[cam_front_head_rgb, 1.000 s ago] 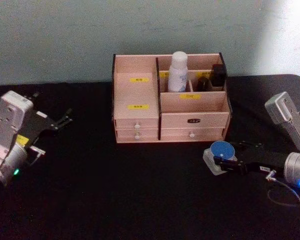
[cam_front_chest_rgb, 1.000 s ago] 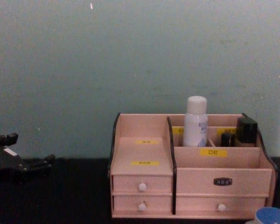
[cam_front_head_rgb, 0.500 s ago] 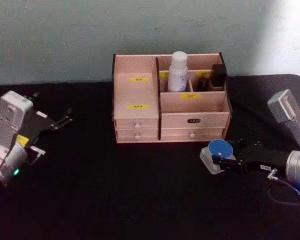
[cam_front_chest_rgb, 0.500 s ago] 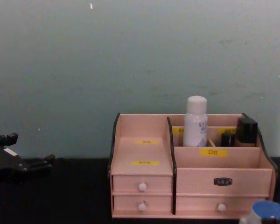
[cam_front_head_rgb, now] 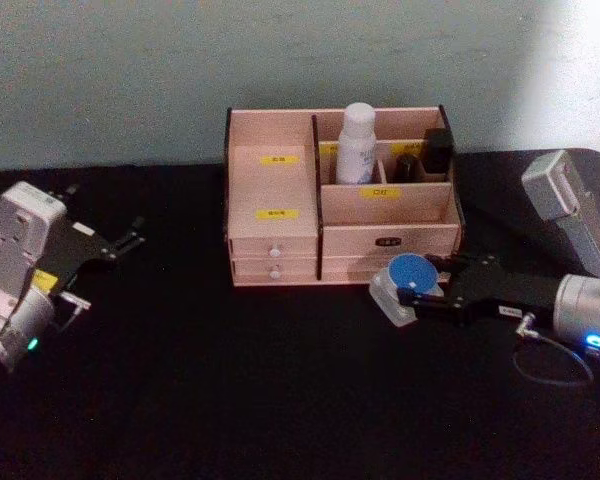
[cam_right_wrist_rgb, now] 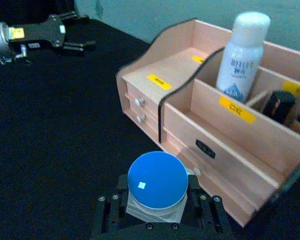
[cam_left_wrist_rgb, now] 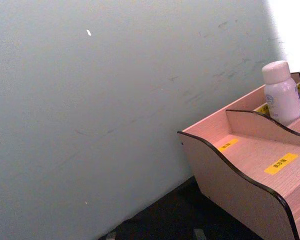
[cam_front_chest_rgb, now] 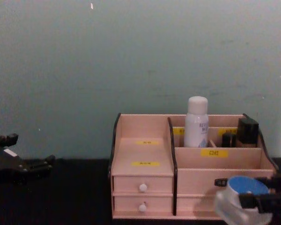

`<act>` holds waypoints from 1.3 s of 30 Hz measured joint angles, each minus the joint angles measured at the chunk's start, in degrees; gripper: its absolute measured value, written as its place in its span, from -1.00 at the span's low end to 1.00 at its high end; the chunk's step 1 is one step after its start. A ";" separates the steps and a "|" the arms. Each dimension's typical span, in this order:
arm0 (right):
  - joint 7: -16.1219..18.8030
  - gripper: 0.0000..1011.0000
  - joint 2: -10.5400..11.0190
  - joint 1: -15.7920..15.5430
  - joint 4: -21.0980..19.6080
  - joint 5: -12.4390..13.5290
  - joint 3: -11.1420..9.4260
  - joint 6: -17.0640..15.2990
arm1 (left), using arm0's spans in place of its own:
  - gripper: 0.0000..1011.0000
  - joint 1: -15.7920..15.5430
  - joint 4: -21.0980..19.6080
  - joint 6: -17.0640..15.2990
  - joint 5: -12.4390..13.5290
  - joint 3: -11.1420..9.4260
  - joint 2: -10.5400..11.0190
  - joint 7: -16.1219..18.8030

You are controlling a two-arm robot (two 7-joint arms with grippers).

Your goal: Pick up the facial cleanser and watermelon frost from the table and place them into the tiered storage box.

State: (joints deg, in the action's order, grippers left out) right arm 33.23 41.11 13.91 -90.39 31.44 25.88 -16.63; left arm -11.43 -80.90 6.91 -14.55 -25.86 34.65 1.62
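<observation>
Before tiered storage box (cam_front_head_rgb: 280, 240), watermelon frost (cam_front_head_rgb: 413, 270) lid-up in right claw (cam_front_head_rgb: 422, 285)

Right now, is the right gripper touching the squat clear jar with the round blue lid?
Touching. The right wrist view shows the right gripper pressed against both sides of the blue-lidded jar.

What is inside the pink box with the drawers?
The facial cleanser stands in a back compartment of the tiered storage box, with dark containers in compartments beside it. The shut drawers hide whatever they hold.
</observation>
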 joint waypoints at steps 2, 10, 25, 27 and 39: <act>0.31 0.39 -0.57 1.09 0.40 -0.16 0.63 0.15 | 0.98 0.00 0.00 0.00 0.00 0.00 0.00 0.00; 0.94 0.39 -2.76 4.39 1.76 -0.18 2.58 0.68 | 0.98 0.00 0.00 0.00 0.00 0.00 0.00 0.00; 1.15 0.39 -7.80 12.45 6.89 -2.42 7.01 0.35 | 0.98 0.00 0.00 0.00 0.00 0.00 0.00 0.00; 1.21 0.39 -8.89 13.82 8.33 -3.02 7.69 0.38 | 0.98 0.00 0.00 0.00 0.00 0.00 0.00 0.00; 2.49 0.39 -13.67 19.19 14.08 -4.28 9.58 1.89 | 0.98 0.00 0.00 0.00 0.00 0.00 0.00 0.00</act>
State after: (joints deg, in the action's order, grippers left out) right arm 35.72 27.44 33.10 -76.31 27.16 35.45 -14.74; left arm -11.43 -80.90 6.91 -14.55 -25.86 34.64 1.62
